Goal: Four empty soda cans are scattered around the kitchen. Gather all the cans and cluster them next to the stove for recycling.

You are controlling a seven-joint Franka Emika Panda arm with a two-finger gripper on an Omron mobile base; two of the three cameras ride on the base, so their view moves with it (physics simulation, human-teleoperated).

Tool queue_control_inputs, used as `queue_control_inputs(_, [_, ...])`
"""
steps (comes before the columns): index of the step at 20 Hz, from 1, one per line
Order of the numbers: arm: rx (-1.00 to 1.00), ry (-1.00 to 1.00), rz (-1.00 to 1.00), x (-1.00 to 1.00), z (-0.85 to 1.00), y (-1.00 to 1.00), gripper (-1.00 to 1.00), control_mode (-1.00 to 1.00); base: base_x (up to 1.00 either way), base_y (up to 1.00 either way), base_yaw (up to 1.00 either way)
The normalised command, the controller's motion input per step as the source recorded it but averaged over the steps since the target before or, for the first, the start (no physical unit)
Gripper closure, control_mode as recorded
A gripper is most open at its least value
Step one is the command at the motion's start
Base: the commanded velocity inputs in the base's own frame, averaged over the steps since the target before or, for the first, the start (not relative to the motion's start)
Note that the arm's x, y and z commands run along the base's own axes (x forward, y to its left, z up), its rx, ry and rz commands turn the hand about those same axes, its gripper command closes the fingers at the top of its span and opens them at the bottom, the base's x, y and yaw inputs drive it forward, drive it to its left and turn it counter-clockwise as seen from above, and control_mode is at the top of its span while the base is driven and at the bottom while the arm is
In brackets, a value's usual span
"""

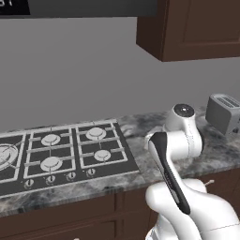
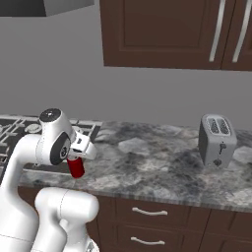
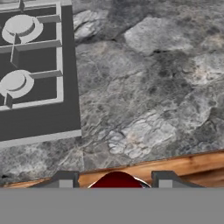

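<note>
Our hand (image 2: 78, 158) pinches an upright red can (image 2: 76, 167) above the counter's (image 2: 147, 162) front edge, the stove (image 3: 35, 74) lying at eleven o'clock in the hand view, bare counter beside it.

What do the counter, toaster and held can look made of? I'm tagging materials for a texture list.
Counter: polished stone, probably granite, grey mottled veining. Toaster: brushed metal, by its even silver-grey. Soda can in the gripper: red painted metal, likely; smooth and glossy.
</note>
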Motion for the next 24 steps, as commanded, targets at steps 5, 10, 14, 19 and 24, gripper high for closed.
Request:
queue_control_inputs(5, [0.0,0.0,0.0,0.4,0.0,0.14,1.0,-1.0,0.06,0.01,0.0])
queue_control_inputs(10, [-0.01,0.04,0.02,0.99,-0.03,0.3,1.0,-1.0,0.0,0.0,0.0])
queue_control_inputs(14, [-0.06,0.14,0.0,1.0,-0.03,0.01,1.0,-1.0,0.0,0.0,0.0])
queue_control_inputs(19, [-0.01,0.17,0.01,1.0,0.01,0.0,1.0,-1.0,0.0,0.0,0.0])
queue_control_inputs(24, [0.03,0.11,0.02,0.95,-0.01,0.0,1.0,-1.0,0.0,0.0,0.0])
